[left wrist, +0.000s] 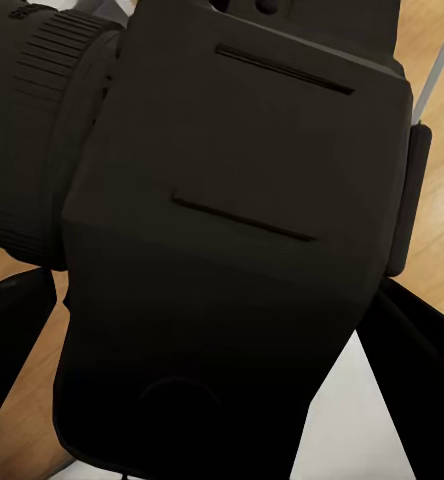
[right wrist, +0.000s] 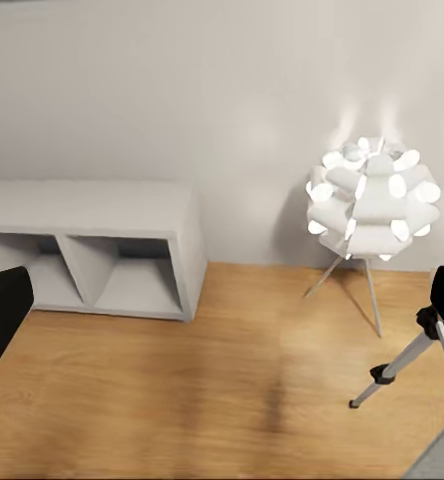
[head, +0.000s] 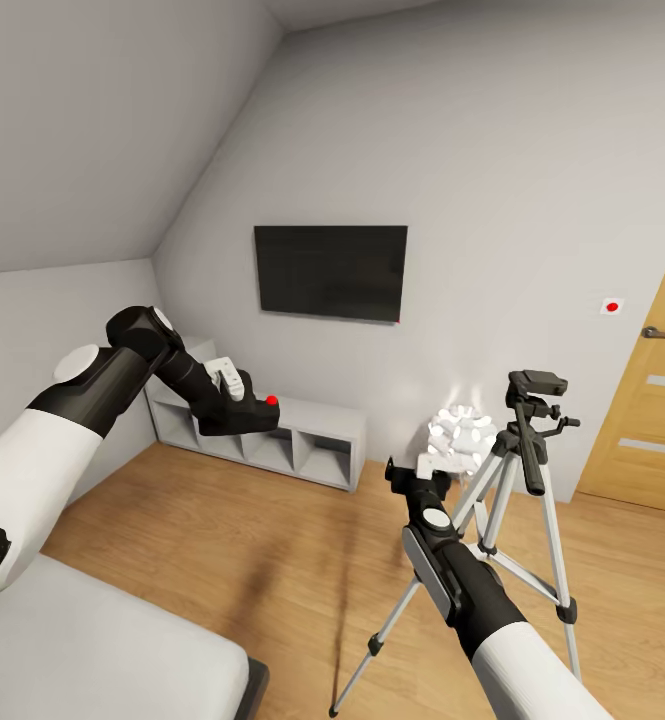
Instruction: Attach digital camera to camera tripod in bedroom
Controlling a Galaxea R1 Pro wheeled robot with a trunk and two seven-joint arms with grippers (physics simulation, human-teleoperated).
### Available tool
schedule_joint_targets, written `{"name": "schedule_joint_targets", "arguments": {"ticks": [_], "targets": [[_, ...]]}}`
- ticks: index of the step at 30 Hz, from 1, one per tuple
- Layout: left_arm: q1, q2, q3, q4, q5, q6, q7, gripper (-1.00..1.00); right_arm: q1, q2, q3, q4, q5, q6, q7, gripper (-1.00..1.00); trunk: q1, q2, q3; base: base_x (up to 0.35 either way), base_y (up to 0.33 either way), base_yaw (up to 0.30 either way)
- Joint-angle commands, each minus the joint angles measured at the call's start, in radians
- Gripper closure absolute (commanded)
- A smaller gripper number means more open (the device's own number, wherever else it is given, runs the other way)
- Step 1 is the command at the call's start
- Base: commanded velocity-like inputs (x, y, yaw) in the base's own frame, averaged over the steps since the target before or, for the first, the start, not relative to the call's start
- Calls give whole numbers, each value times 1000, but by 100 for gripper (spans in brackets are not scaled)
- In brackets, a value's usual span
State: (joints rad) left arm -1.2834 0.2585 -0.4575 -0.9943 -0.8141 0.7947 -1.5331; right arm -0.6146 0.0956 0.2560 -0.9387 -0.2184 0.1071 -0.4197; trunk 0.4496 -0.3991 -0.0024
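The digital camera (head: 250, 414) is black, with its red button (head: 271, 400) on top. It is held in the air in front of the low shelf unit, with my left gripper (head: 234, 392) shut on it. In the left wrist view the camera's dark body (left wrist: 232, 230) sits between the two black fingers (left wrist: 12, 345). The camera tripod (head: 520, 470) stands on the wood floor at the right, and its black head (head: 537, 383) is bare. My right gripper (head: 419, 472) hangs just left of the tripod, open and empty. One tripod leg (right wrist: 407, 360) shows in the right wrist view.
A black TV (head: 330, 270) hangs on the grey wall above a low white shelf unit (head: 272, 435). A white ball-cluster lamp (head: 462, 432) stands behind the tripod. An oak door (head: 642, 400) is at the right, and a bed corner (head: 92, 640) at the lower left.
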Motion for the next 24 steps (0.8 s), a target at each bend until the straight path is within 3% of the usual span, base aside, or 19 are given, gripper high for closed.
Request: {"name": "schedule_joint_targets", "arguments": {"ticks": [1,6,16,19,24], "targets": [[-1,1,-2,-1,-8,11,-9,100,-1,0,3,1,-17,5,-9,-100,0,-1,-1,0,0,0],[-1,1,-2,-1,-8,11,-9,100,-1,0,7,8,-64,4,-34,-100,0,-1,-1,0,0,0],[-1,1,-4,-1,-8,11,-8,100,-1,22,46,52,-79,-19,-88,-100,0,-1,-1,0,0,0],[-1,0,-5,-1,-8,11,-7,100,-1,28,51,60,-101,-80,-207,-100,0,-1,-1,0,0,0],[-1,-2,-7,-1,-8,11,-7,100,-1,28,52,61,-131,-92,-237,-100,0,-1,-1,0,0,0]]}}
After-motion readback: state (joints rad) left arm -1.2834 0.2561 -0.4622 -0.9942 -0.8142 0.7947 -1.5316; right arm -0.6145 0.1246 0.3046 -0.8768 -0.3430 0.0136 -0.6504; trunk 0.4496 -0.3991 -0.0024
